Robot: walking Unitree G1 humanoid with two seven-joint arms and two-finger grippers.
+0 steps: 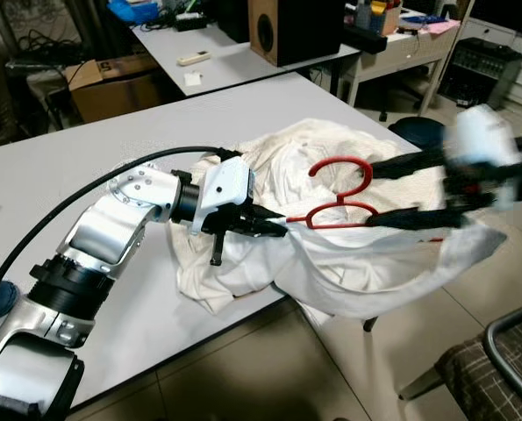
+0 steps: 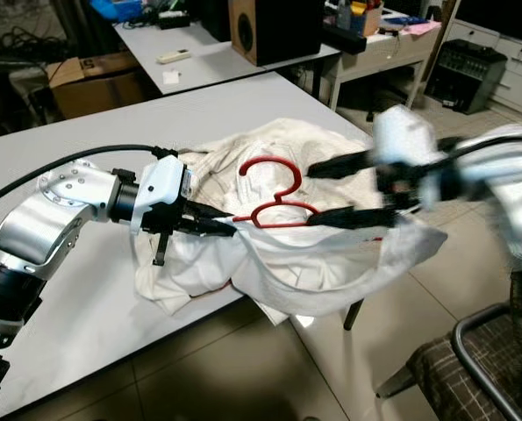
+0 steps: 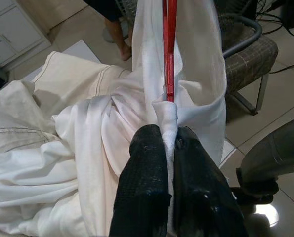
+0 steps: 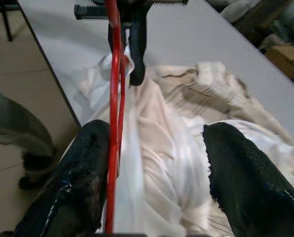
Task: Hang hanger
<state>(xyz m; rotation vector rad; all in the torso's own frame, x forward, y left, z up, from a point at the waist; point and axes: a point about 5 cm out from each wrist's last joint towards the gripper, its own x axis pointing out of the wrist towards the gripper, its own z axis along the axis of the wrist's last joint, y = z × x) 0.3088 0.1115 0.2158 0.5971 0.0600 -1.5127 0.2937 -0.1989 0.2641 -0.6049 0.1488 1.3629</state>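
A red hanger (image 1: 343, 204) lies partly inside a white garment (image 1: 278, 162) heaped at the grey table's (image 1: 111, 132) near right corner. One fold of the garment sags over the table edge. My left gripper (image 1: 274, 230) is shut on a bunch of the white cloth, right at the hanger's end (image 3: 169, 49). From the right, my right gripper (image 1: 372, 195) reaches in, blurred and open. Its fingers straddle the hanger's body, and the red bar (image 4: 114, 123) runs along one finger (image 4: 82, 187) in the right wrist view.
A checked chair (image 1: 506, 360) stands on the tiled floor at the lower right. A dark stool (image 1: 418, 132) sits past the table's corner. Behind are a second table (image 1: 225, 61) with a speaker (image 1: 287, 31), a cardboard box (image 1: 111, 83) and a cabinet (image 1: 489, 70).
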